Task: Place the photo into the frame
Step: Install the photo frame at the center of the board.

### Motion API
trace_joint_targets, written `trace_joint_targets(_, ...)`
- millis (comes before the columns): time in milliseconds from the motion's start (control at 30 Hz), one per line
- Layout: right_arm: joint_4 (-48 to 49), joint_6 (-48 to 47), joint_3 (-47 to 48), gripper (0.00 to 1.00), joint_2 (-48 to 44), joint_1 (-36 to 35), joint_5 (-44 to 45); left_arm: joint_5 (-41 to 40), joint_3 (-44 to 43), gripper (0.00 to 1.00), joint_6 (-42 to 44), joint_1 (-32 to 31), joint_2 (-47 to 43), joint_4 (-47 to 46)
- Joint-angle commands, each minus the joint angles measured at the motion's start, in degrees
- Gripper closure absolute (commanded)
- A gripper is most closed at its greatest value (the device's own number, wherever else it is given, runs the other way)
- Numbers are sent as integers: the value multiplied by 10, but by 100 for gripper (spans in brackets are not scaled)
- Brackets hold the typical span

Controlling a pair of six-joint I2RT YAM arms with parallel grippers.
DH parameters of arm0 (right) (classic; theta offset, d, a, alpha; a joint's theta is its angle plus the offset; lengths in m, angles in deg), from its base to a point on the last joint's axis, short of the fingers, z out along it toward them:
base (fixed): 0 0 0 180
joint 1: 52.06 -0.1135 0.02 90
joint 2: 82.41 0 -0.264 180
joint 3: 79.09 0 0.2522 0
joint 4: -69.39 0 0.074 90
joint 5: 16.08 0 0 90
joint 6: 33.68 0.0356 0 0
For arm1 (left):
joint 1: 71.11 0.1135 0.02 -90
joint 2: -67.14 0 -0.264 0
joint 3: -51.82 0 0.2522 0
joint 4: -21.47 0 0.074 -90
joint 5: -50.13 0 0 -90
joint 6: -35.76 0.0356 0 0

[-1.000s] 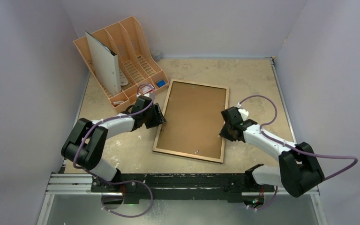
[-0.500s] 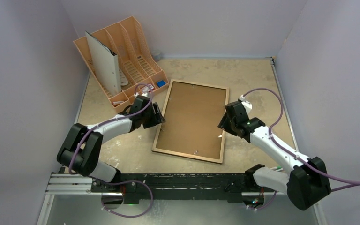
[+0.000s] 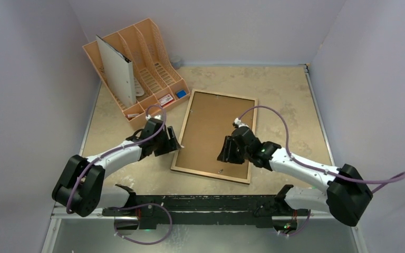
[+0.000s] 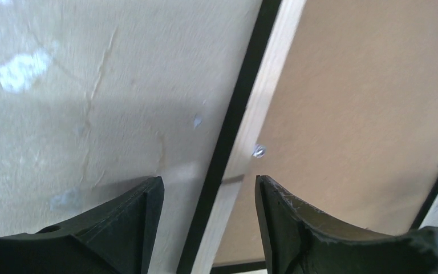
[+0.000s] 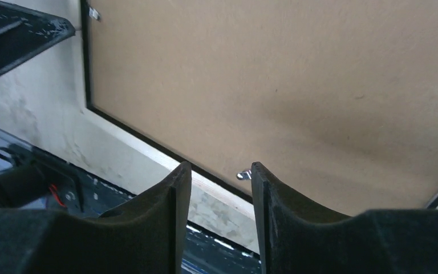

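Brown backing board (image 3: 216, 132) fills the frame (image 3: 211, 175), photo not yet in; left gripper (image 3: 176, 142) and right gripper (image 3: 223, 153) open, empty.

The peach file rack (image 3: 146, 52) is crowding the upper left, the frame (image 3: 223, 94) is lying flat at centre, and bare table (image 3: 287, 95) is stretching open at upper right.

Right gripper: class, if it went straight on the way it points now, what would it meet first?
Probably the small metal clip on the brown backing board, by the near rim of the frame; depth is unclear.
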Motion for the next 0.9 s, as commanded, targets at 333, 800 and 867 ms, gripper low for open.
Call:
trace_joint_targets(333,99,14,-7,64,130,-72,-58,16,44,51,2,-4,-20,18)
trace_joint_targets(800,10,-3,-7,66,114,-78,15,124,95,41,13,-4,-48,-91)
trace_joint_targets(867,5,-5,-6,66,116,-78,16,120,93,43,15,-4,-40,-91)
